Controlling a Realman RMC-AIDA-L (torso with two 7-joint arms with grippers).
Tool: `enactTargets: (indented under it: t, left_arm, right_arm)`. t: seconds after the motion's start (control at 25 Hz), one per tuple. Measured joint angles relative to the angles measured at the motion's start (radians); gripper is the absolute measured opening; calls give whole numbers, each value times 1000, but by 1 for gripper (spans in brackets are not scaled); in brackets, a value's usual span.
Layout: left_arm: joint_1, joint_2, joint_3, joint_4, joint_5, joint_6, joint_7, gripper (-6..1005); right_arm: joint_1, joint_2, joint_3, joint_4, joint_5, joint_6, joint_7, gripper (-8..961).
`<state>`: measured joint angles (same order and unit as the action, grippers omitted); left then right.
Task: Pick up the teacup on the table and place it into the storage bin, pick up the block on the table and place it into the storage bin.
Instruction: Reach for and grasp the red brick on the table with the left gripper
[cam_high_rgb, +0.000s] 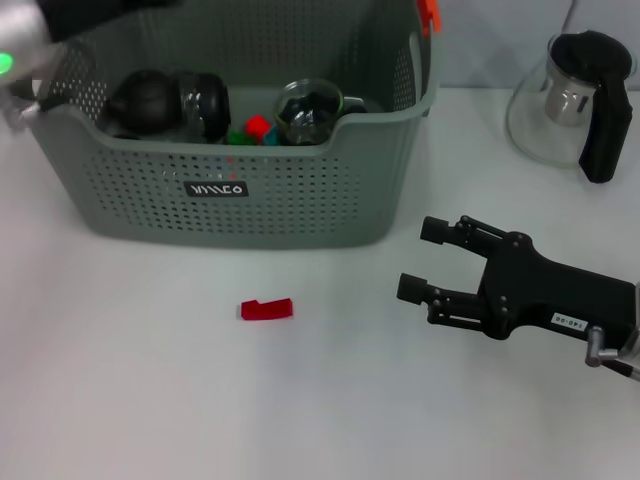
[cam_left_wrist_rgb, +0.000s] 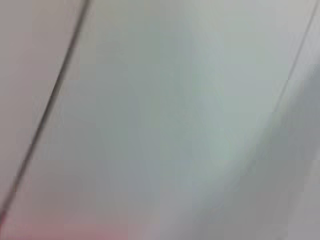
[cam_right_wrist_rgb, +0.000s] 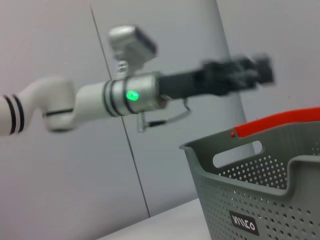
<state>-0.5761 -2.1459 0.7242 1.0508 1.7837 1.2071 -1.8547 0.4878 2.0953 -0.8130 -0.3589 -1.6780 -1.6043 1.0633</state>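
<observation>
In the head view the right gripper (cam_high_rgb: 415, 260) lay nearest, a matte black jointed claw at about four o'clock, stretched out level above the white table (cam_high_rgb: 120, 400) with its two fingers spread wide and nothing between them. At its nine o'clock, well apart, a small glossy red block (cam_high_rgb: 266, 309) lay flat on the table, in front of the storage bin (cam_high_rgb: 235, 190). That bin, grey perforated plastic with rounded corners and a black label, stood at twelve o'clock and held dark rounded teaware, a clear glass teacup (cam_high_rgb: 305, 110) and small red and green pieces. A glass pot with a black handle (cam_high_rgb: 575, 100) stood at two o'clock. The left arm's white casing with a green light showed at ten o'clock, over the bin's rim. The left wrist view showed only blurred pale surfaces. In the right wrist view the left gripper (cam_right_wrist_rgb: 260, 70) was held out level, high above the bin's orange handle; whether its fingers were parted could not be told.
</observation>
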Motion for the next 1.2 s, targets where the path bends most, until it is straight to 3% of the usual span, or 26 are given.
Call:
enactTargets:
  t: [0.04,0.08,0.24,0.32,0.36,0.52,0.68,0.88,1.2]
  left_arm:
    - [24,29,-48,-102,-142,108,2,698]
    - [34,54,-71,-182,-200,200,20,711]
    - [68,70,-157,-304,-179,356,138,705]
    - [147,48,-224,-355,-150,421,320,704]
    - [147,48,-224,-355,-150,421,320,704]
    - [237,16,-235,-363,-96,442,537,704]
    - [280,-12,-229,-387,0,443,709,704]
    - [292,-17,-229,-452,106,390,785,703]
    - [236,-18,-166,-504,225,245,854,703]
  right_arm:
    - [0,0,0,0,0,0,0,910]
    - [1,0,0,0,0,0,0,910]
    - [3,0,0,2,1,3,0,910]
    - [5,0,0,5,1,6,0,909]
    - [5,0,0,5,1,6,0,909]
    - [6,0,6,4,1,7,4,909]
    - [8,1,10,7,1,8,6,909]
    - [7,2,12,8,1,8,8,909]
    - [9,2,14,8,1,10,10,909]
